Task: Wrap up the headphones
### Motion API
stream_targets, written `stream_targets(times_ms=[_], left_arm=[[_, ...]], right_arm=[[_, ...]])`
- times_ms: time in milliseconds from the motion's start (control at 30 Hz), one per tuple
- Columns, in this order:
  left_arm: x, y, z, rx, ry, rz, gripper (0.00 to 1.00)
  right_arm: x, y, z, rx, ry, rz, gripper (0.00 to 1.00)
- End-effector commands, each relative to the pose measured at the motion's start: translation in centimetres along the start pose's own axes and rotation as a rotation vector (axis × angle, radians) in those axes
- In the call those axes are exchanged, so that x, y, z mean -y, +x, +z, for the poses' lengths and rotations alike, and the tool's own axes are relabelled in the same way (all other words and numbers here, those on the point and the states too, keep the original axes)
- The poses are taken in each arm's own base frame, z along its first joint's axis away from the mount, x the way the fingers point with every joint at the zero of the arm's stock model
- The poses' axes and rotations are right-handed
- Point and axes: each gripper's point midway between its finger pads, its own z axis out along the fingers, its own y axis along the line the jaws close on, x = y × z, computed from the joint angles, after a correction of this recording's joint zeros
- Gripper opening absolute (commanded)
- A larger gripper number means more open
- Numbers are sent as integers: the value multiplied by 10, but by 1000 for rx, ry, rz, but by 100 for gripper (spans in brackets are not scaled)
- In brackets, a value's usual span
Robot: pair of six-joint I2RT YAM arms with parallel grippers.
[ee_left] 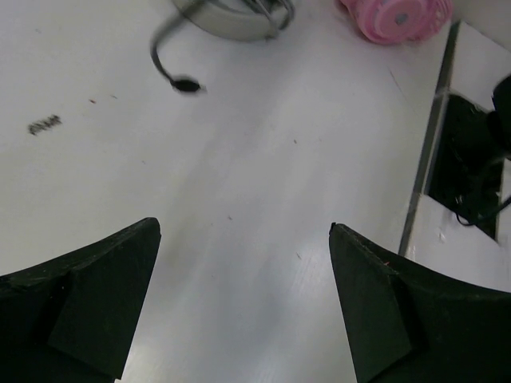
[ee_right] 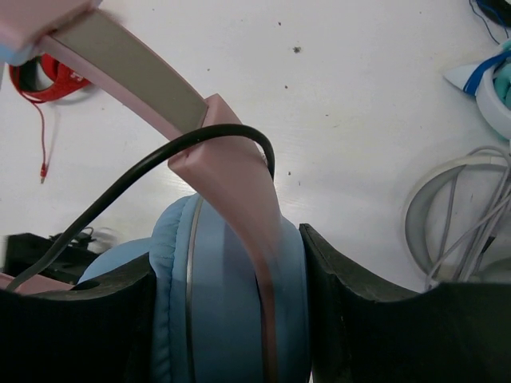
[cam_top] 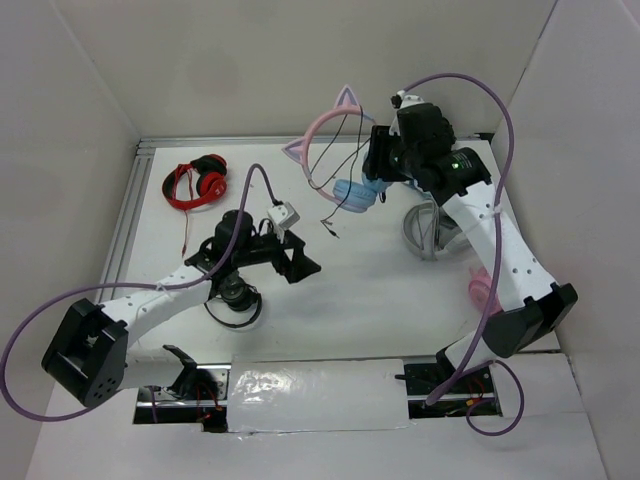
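The headphones (cam_top: 352,192) hang above the table at the back centre, with the pink cat-ear headband (cam_top: 322,135) uppermost and the light blue ear cups below. My right gripper (cam_top: 378,172) is shut on one blue ear cup (ee_right: 223,303), which fills the gap between its fingers. The pink headband arm (ee_right: 231,171) runs up from the cup. The thin black cable (ee_right: 152,163) loops over the headband arm and dangles down to its end (cam_top: 330,230). My left gripper (cam_top: 303,267) sits open and empty over the table, below and left of the headphones.
Red-and-black headphones (cam_top: 197,183) lie at the back left. Grey headphones (cam_top: 428,232) and all-pink headphones (cam_top: 482,290) lie on the right by my right arm. In the left wrist view a dangling plug (ee_left: 185,84) shows ahead, and the table edge (ee_left: 423,175) runs on the right.
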Motion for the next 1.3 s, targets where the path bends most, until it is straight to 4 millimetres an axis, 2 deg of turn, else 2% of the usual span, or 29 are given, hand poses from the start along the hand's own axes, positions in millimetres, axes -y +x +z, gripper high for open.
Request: stream_targets(times_ms=[0, 33, 67, 167, 233, 300, 400, 467, 533, 567, 633, 767, 800, 833, 867, 900, 933, 1000, 1033, 1067, 1100, 1167, 1267], left_arm=[[33, -13, -3, 128, 183, 82, 99], [30, -2, -3, 131, 169, 61, 99], [27, -11, -2, 185, 154, 69, 99], [10, -10, 6, 211, 79, 40, 99], [12, -17, 9, 240, 96, 47, 99], [13, -14, 13, 250, 117, 34, 99], [17, -24, 15, 320, 154, 18, 99], [13, -31, 24, 318, 153, 0, 99], [7, -26, 35, 284, 153, -27, 99], [6, -31, 37, 288, 158, -28, 99], [6, -29, 41, 293, 170, -29, 99], [5, -39, 42, 349, 176, -13, 99], [5, -41, 43, 354, 180, 14, 94], [4, -43, 45, 352, 188, 31, 73], [3, -42, 46, 346, 188, 67, 61], [-2, -41, 47, 341, 182, 80, 25], [-7, -43, 47, 342, 161, 73, 2], [-23, -41, 41, 331, 124, 44, 0], [-23, -37, 36, 328, 127, 47, 0], [-29, -42, 27, 354, 112, 67, 0], [-30, -35, 22, 349, 110, 77, 0], [-32, -43, 9, 373, 97, 125, 0], [-38, -45, 4, 348, 74, 144, 0]], right_arm=[[-25, -39, -39, 115, -87, 23, 0], [-27, -39, -40, 112, -94, 25, 0], [-33, -37, -42, 104, -121, 19, 0], [-43, -37, -48, 100, -161, 20, 0], [-46, -38, -50, 100, -168, 23, 0], [-51, -36, -50, 95, -178, 23, 0], [-58, -34, -51, 85, -206, 27, 0], [-61, -33, -50, 80, -216, 32, 0], [-65, -33, -50, 79, -229, 33, 0], [-68, -32, -51, 75, -243, 31, 0], [-69, -31, -52, 76, -249, 29, 0], [-68, -27, -52, 75, -244, 26, 0], [-70, -26, -53, 68, -261, 25, 0], [-71, -23, -55, 63, -274, 7, 0], [-76, -21, -58, 53, -307, -7, 0], [-76, -20, -62, 53, -320, -34, 0], [-77, -18, -63, 47, -330, -43, 0], [-75, -15, -65, 45, -348, -96, 0], [-73, -12, -65, 36, -347, -116, 0], [-70, -9, -63, 32, -344, -147, 0], [-68, -8, -62, 28, -342, -170, 0], [-65, -3, -62, 14, -345, -215, 0], [-61, -7, -59, 28, -331, -219, 0]])
